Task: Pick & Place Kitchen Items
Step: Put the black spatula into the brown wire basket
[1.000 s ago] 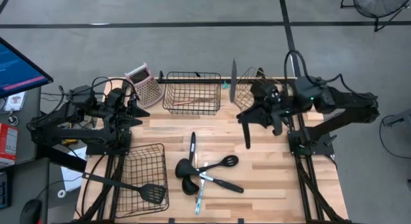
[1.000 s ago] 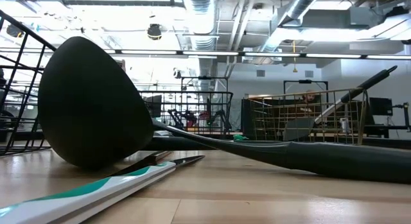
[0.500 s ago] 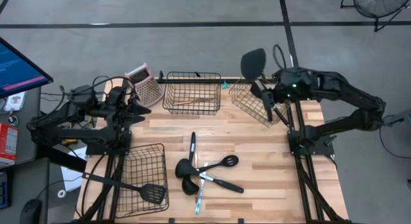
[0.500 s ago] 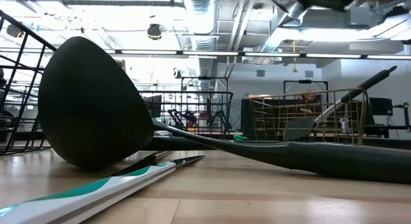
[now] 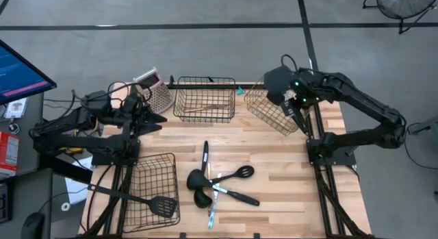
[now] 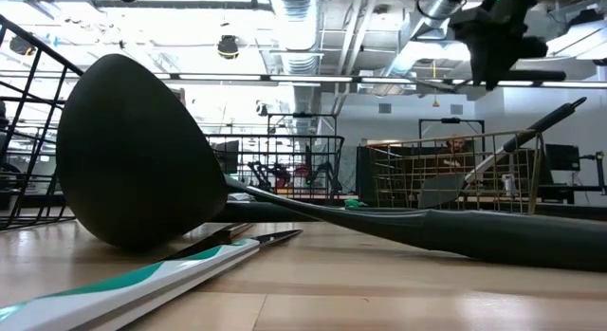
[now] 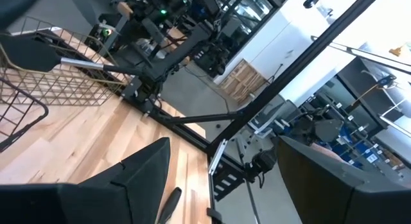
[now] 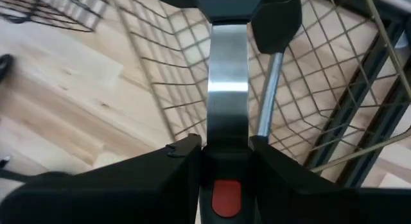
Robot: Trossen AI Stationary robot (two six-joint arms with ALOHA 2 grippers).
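My right gripper (image 5: 287, 102) hangs over the tilted gold wire basket (image 5: 274, 112) at the table's far right, shut on a spatula with a flat silvery shaft (image 8: 227, 83) and a black head (image 5: 276, 80). Another black-headed utensil (image 8: 275, 31) lies in that basket, its handle (image 6: 531, 132) leaning out over the rim. Several black ladles and spoons and a teal-and-white one (image 5: 217, 184) lie in a heap at the table's middle. My left gripper (image 5: 159, 119) waits open at the far left, pointing level, beside the pink-topped grater (image 5: 155, 88). My right gripper pinches the spatula's black handle between its two fingers, at the red mark (image 8: 225, 189). The fingers slant down from above. The spatula is lifted clear above the gold basket, its head toward the table's far edge.
A black wire basket (image 5: 204, 98) at the far middle holds a wooden-handled utensil (image 5: 205, 107). Another black basket (image 5: 152, 187) at the near left holds a black slotted spatula (image 5: 161, 206). Bare wood lies between the heap and the right arm's base (image 5: 328, 153).
My right gripper has swung from over the table's middle right toward the far right, over the gold basket. It has sunk and tipped from nearly level to pointing steeply down. The spatula has gone with it, its head turning toward the far edge.
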